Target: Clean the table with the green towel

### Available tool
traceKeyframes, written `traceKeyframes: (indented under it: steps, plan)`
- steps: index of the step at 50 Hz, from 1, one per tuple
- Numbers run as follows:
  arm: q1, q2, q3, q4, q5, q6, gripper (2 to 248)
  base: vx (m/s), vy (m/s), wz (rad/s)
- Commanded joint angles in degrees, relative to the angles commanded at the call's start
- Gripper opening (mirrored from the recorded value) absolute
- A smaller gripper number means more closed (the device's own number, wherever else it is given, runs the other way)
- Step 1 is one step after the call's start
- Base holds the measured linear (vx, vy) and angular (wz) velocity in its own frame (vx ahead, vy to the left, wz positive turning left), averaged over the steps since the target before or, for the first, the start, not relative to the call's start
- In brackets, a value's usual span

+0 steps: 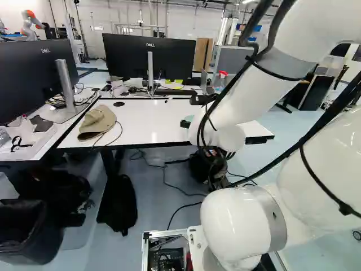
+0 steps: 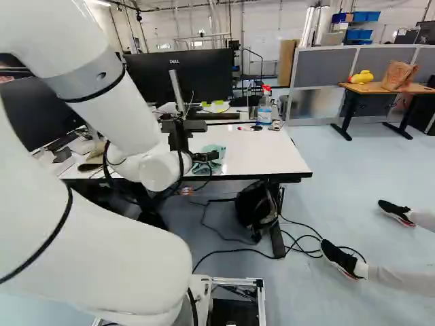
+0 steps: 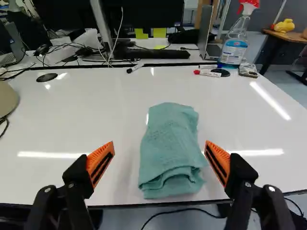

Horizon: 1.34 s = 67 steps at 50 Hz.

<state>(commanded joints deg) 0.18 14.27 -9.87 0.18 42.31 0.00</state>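
You're looking at a smooth, glossy white table [image 3: 110, 100] under soft, rough-textured cloth, the green towel [image 3: 170, 148]. Your spray bottle [image 3: 233, 48] is clear, shiny plastic; the desk [image 3: 288, 36] has a wood-look top.

1. Rocking a chunky, glossy white arm [image 1: 254, 93], all fat rounded tubes and bulbous joints.
2. Wrapped in smooth grey bands [image 2: 85, 80], plus a small dark dot on one.
3. Trailing thick black cables [image 1: 333, 113] down the outside, honestly kinda messy, cinched by thin black straps [image 2: 102, 91].
4. Tipped with a black two-finger gripper [image 2: 204, 157], sporting bright orange, black-slotted pads [image 3: 100, 160].
5. Dotted with small round metallic screws [image 3: 71, 185] on the black finger linkages.
6. Boxed in down low by a silvery metal frame [image 2: 261, 299].
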Motion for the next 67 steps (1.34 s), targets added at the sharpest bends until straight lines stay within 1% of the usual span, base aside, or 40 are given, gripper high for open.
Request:
traceKeyframes:
  steps: [15,31,44,67]
  plan:
    - [-0.09,0.91,2.55,-0.1,4.03,0.0,247,0.0,0.0,0.0]
    - [-0.16,1.5,4.22,-0.16,6.68,0.0,247,0.0,0.0,0.0]
    - [-0.18,1.72,4.82,-0.18,7.62,0.0,247,0.0,0.0,0.0]
    - [-0.18,1.73,4.87,-0.18,7.69,0.0,247,0.0,0.0,0.0]
